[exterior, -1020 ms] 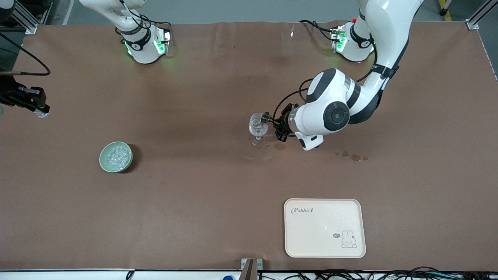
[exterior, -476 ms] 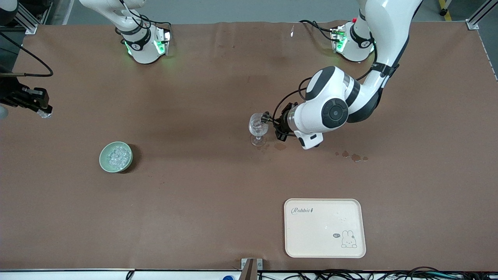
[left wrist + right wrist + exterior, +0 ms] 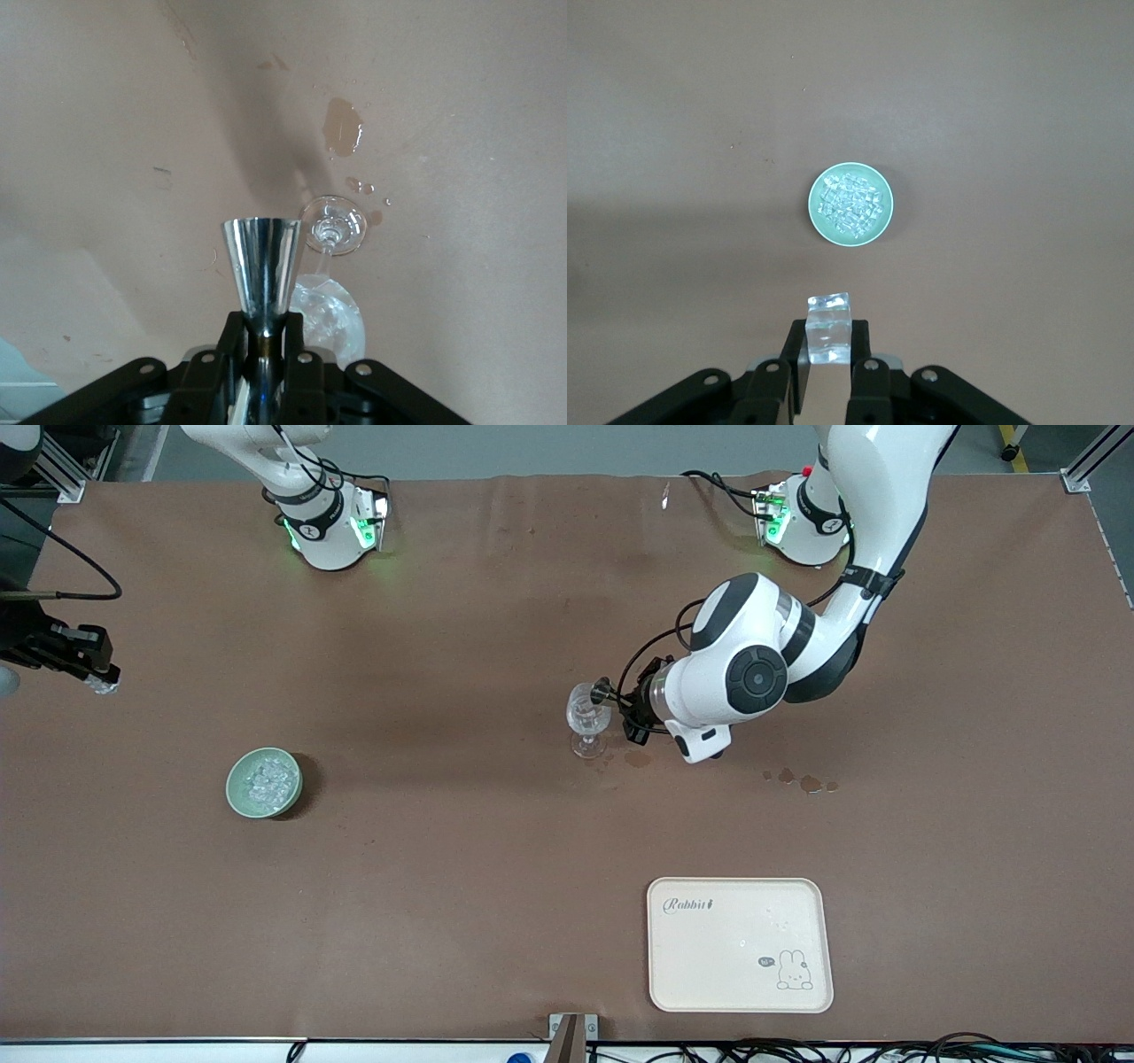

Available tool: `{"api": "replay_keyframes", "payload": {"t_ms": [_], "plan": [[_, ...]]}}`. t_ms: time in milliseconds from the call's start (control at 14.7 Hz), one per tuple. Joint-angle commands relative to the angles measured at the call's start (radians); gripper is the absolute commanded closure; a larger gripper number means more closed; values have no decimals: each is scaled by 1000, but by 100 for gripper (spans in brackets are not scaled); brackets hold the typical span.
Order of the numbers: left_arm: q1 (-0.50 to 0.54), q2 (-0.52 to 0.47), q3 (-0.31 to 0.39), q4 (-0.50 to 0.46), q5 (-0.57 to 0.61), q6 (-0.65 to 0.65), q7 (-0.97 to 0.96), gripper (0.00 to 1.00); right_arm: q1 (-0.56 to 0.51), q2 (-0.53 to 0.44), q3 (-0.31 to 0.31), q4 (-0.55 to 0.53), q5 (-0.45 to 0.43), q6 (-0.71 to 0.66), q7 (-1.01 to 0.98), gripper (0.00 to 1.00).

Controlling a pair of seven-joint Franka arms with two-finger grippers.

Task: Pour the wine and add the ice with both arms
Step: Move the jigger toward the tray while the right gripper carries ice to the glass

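The ice cube (image 3: 828, 317), judged slippery, is pinched on flat faces by the right pincer (image 3: 829, 343) at lower centre, while a steel cup (image 3: 261, 261) is gripped by the left pincer (image 3: 264, 336) over the glass (image 3: 586, 713).

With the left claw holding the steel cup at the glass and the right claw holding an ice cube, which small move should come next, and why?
Probably the right claw should carry its ice cube toward the stemmed glass. It is shut on the cube high over the right arm's end of the table, above the green bowl. The left claw, shut on the steel measuring cup, is tipped at the glass's rim.
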Motion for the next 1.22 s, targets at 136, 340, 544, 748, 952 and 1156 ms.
{"api": "replay_keyframes", "payload": {"t_ms": [136, 340, 544, 748, 952, 1156], "plan": [[17, -1, 6, 28, -103, -1, 71, 100, 1, -12, 6, -14, 4, 8, -9, 97], [90, -2, 6, 31, -221, -6, 157, 100, 1, -12, 7, -14, 4, 11, -9, 97], [172, 23, 5, 84, -339, -15, 242, 100, 26, -12, 9, -13, 7, 16, -8, 98], [247, 71, 5, 147, -429, -15, 309, 100, 85, -12, 7, -14, 15, 56, 6, 98], [336, 125, 5, 203, -521, -15, 392, 100, 170, 16, 7, -14, 15, 93, 79, 98], [414, 143, 6, 203, -589, -13, 510, 100, 295, 56, 7, -14, 15, 137, 201, 98]]}}
